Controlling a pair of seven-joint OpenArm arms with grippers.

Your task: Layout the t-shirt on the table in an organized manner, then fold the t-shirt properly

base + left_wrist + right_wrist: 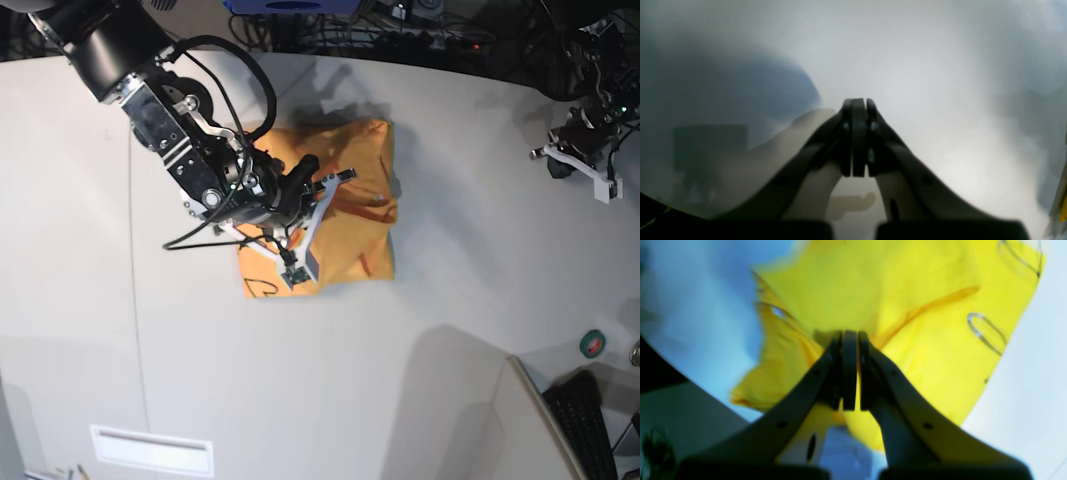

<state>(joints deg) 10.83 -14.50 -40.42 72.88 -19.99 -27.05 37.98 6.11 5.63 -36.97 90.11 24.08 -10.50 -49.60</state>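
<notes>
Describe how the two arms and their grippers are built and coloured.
Both arms are black with silver joints. The right arm carries looping black cables and a white bracket near its wrist. Each gripper, right and left, has dark curved fingers with flat black pads and small screws.

Left wrist view: hazy, heavily defocused, bright glare at centre. Right wrist view: blurred, t-shirt (907, 323) oversaturated yellow, blue cast. Base view: sharp, unevenly lit; soft shadows on the table (450, 300).

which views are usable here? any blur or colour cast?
Left wrist: hazy, washed out, only the shut left gripper sharp. Right wrist: t-shirt soft-focus, oversaturated yellow, table tinted blue. Base: sharp, soft shadows on the table, shirt reads orange.
</notes>
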